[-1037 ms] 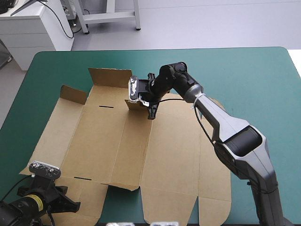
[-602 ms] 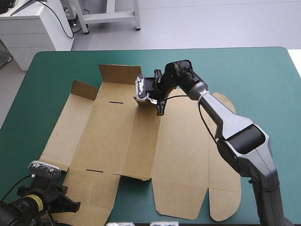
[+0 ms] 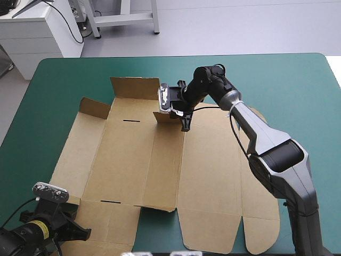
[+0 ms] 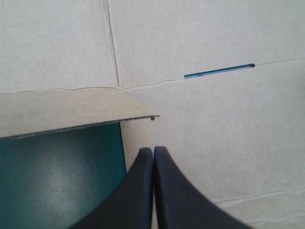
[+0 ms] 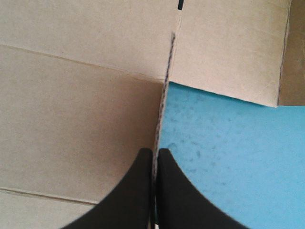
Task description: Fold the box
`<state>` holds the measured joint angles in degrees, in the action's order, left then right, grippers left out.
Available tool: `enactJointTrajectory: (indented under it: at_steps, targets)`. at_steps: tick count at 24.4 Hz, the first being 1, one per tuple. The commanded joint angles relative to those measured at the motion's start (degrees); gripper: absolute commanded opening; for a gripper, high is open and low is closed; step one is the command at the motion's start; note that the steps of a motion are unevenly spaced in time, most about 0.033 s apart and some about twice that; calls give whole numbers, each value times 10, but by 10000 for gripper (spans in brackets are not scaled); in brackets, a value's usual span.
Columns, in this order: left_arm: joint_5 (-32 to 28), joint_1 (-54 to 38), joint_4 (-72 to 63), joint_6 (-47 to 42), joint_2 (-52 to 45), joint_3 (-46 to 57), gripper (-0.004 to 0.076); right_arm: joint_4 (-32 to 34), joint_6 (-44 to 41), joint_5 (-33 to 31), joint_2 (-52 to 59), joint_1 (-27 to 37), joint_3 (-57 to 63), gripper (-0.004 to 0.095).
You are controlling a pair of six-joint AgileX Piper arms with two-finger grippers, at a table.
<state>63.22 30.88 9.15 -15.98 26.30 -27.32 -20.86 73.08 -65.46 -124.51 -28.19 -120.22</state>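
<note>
Box (image 3: 160, 165): a flat brown sheet, opened out over the middle of the teal-green table (image 3: 298, 80). It runs from the far half down to the near edge.

Most panels lie flat on the table. Three parts are raised along the far side:
- the far flap (image 3: 134, 88) stands upright
- the corner flap (image 3: 95, 108), on the far left, tilts up
- the small flap (image 3: 166, 116) stands just beside the far flap

Right gripper (image 5: 155, 151): reaches in from the right to the box's far edge. Its black fingers are all but closed and pinch the small flap. In the right wrist view the board shows edge-on, running straight out from between the tips, with brown panel on one side and bare table on the other.

Left gripper (image 4: 153, 150): low at the box's near-left corner. Its fingers are pressed together into one point, with nothing between them. They sit over the line where board meets table. I can't tell whether they touch the board.

Beside the left gripper, one near flap (image 4: 62, 112) is lifted slightly off the table, showing its corrugated edge. The near slot (image 4: 219, 71), a thin cut in the board, lies ahead of the tips. A second, far slot (image 3: 130, 121) sits near the far flap.
</note>
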Motion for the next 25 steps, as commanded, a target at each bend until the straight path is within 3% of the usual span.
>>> enactJointTrajectory:
  at_steps: [1, 5, 6, 12, 19, 25]
  targets:
    - [-21, -2, 4, -5, 3, -14, -8, -24, 0, 10, 36, 3, -19, 38]
    - [-21, -2, 4, -5, 3, -14, -8, -16, -38, 8, 36, 3, -19, 509]
    - [-21, -2, 4, -5, 3, -14, -8, -9, -50, 8, 36, 3, -19, 551]
    - [-21, -2, 4, -5, 3, -14, -8, 51, -118, 7, 47, 3, -19, 494]
    - [-21, -2, 4, -5, 3, -14, -8, 64, -124, 6, 108, 3, -19, 402]
    - [-21, -2, 4, -5, 3, -14, -8, 95, -140, -6, 151, 3, -19, 393]
